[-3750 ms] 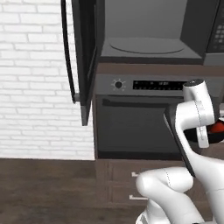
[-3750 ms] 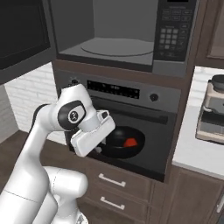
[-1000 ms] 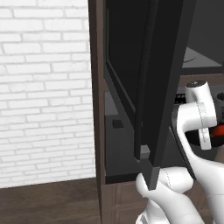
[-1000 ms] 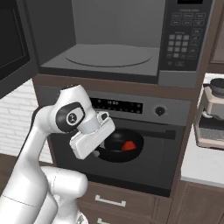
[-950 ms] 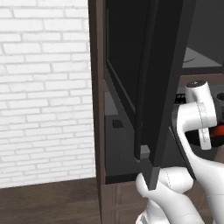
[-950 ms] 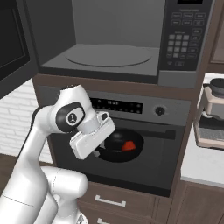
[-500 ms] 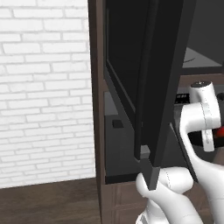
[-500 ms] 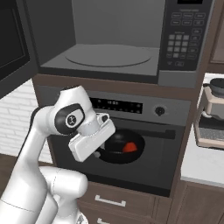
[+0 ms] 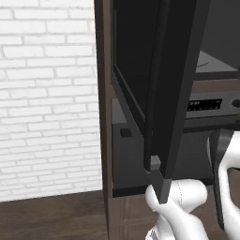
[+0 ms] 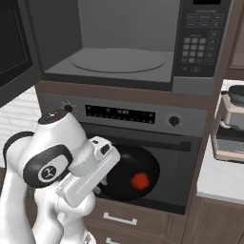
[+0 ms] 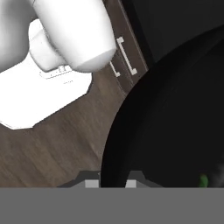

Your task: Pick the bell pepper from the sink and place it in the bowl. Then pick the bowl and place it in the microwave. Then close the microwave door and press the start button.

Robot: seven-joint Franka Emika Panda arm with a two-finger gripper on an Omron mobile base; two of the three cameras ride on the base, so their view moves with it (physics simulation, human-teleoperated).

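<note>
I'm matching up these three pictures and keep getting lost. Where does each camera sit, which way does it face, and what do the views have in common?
Left base view: behind the arm to its left, facing the open microwave door edge-on beside a brick wall; white arm at lower right.
Right base view: behind the arm to its right, facing the open microwave above the oven; arm at lower left, holding the bowl with the bell pepper.
Hand view: on the hand, looking along the gripper clamped on the bowl's rim.
Both base views share the oven's display strip.

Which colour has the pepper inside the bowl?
Red: the bell pepper in the black bowl, clearest in the right base view.
</note>
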